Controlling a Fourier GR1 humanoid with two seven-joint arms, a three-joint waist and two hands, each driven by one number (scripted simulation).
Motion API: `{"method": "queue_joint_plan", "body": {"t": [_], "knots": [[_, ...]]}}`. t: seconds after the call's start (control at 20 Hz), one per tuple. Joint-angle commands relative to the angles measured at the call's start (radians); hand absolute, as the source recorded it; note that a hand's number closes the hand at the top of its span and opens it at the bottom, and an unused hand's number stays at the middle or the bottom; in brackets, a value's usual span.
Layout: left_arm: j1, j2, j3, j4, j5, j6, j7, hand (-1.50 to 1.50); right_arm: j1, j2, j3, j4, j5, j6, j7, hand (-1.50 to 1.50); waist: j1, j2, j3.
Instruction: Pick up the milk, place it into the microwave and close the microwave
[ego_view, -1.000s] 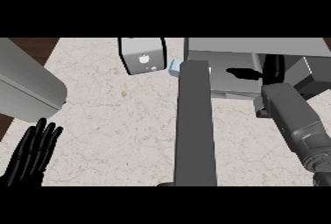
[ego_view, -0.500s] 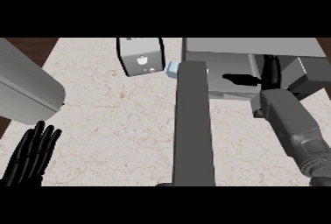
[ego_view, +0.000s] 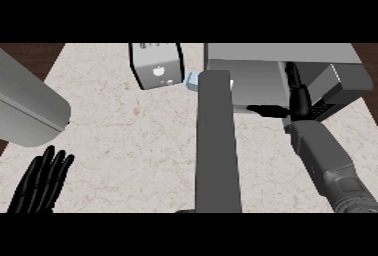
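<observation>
At the far left a big grey rounded body (ego_view: 28, 107) overhangs the marble counter (ego_view: 133, 145). Below it, the left hand (ego_view: 40, 186) rests at the lower edge, fingers straight, pointing up and slightly spread, touching nothing. Further along the counter's back stands a white-faced box (ego_view: 156, 67) bearing a small logo. Just beside it is a small pale-blue-and-white thing that I take to be the milk (ego_view: 192, 80). It shows at the far end of the microwave door (ego_view: 218, 150) and is partly hidden by it, so I cannot tell whether it stands inside the opening or on the counter at the corner. The door stands wide open, running edge-on toward the viewer. Right of it sits the microwave (ego_view: 280, 52). The right hand (ego_view: 299, 102) lies at its mouth, fingers straight and pressed together, thumb out to the left, holding nothing that shows. If the milk is already in, only swinging the door shut remains. If not, the pick-up is also left to do.
</observation>
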Motion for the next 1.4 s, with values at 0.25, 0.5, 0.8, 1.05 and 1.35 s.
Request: {"method": "queue_joint_plan", "body": {"t": [0.25,0.5,0.8,1.05,1.35], "knots": [[-0.026,0.007,0.020,0.030,0.013,0.002,0.011,-1.50,0.173,0.032,0.014,-0.005,-0.014,0.080,-0.005,-1.50,-0.022,0.008,0.010],[-0.021,0.003,-0.020,0.049,-0.024,-0.003,-0.004,-1.50,0.276,0.124,0.026,-0.097,-0.046,0.119,-0.037,-1.50,-0.037,0.000,0.008],[-0.008,0.054,-0.064,0.013,0.057,-0.105,0.040,-1.50,0.401,0.088,0.016,-0.151,-0.090,0.242,-0.104,-1.50,-0.031,0.003,0.009],[-0.132,0.068,-0.104,0.108,0.027,-0.132,0.076,1.50,0.509,0.105,0.045,-0.220,-0.109,0.372,-0.132,-1.50,-0.039,0.005,0.009],[-0.138,0.037,-0.158,0.176,-0.046,-0.118,0.013,1.50,0.742,0.101,0.100,-0.457,-0.134,0.458,-0.165,-1.50,-0.037,0.003,0.008]]}}
